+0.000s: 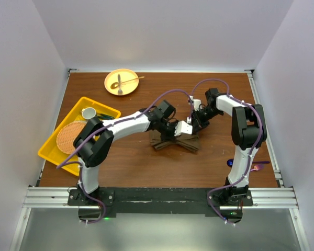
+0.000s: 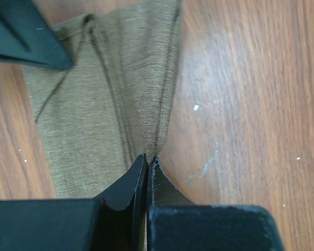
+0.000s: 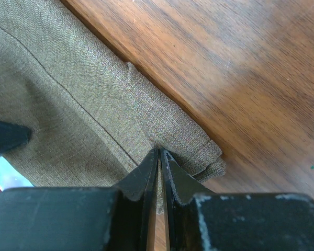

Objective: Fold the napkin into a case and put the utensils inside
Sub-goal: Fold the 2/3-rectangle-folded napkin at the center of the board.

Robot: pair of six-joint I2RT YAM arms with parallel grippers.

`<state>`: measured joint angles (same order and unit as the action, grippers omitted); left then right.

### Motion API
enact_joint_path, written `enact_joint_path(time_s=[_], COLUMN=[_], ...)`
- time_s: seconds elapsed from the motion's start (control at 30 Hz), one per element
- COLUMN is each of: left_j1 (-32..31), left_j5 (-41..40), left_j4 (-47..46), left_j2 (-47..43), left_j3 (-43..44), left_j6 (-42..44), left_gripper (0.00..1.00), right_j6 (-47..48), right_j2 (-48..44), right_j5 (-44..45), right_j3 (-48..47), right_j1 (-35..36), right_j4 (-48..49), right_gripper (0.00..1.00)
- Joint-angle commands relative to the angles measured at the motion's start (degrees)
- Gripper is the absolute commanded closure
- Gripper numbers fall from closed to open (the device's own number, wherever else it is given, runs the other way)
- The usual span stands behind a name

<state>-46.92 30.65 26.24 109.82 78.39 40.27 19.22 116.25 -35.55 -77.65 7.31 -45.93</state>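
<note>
**Item: olive-brown napkin, pinched by both grippers, mid-table**

Napkin: plain olive-brown cloth, gathered into a narrow, creased bundle on the wooden table. It is placed at the centre, between the two arms. No finished pouch shape is seen; the ends are splayed out to the left and right.

Left gripper: fingers pressed together on a raised fold of the napkin, which is drawn up into a ridge from the flat cloth. Bare wood is seen to its right in the wrist view.

Right gripper: fingers closed tight on the hemmed edge of the cloth, close to a rolled corner. The stitched seam is seen running away from the tips.

Utensils: two pale pieces are laid on the yellow plate, at the far side, left of centre, well apart from the napkin.

Other stock: a yellow tray at the left edge, in which a woven mat and a white cup are held.
</note>
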Motion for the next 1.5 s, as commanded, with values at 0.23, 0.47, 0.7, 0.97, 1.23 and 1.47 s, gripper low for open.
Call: enact_joint_path(time_s=[0.23,0.47,0.7,0.97,1.23,1.47], left_j1=[8.7,12.8,15.2,17.4,18.4,18.6], left_j5=[20.9,29.6,32.1,32.5,32.2,32.0], left_j4=[13.0,14.6,11.6,11.5,15.1,17.8], left_j2=[13.1,20.3,22.6,29.5,32.4,33.4], left_j3=[17.0,24.7,25.1,25.7,25.9,26.5], left_j6=[-6.9,-13.4,-19.4,-25.3,-23.8,-20.6], left_gripper=[1.0,1.0,1.0,1.0,1.0,1.0], right_j6=[4.5,4.9,5.6,5.8,6.4,12.7], right_j2=[3.0,3.6,4.0,3.6,-0.2,-5.8], right_j5=[7.1,7.1,7.1,6.4,1.1,-9.5], right_j3=[-1.0,-2.2,-2.9,-4.2,-9.8,-13.8], right_j1=[0.0,-0.2,-0.1,-0.1,-1.2,-5.7], right_j4=[0.5,0.1,-0.3,-1.4,-8.3,-15.6], right_gripper=[0.87,0.87,0.86,0.84,0.7,0.4])
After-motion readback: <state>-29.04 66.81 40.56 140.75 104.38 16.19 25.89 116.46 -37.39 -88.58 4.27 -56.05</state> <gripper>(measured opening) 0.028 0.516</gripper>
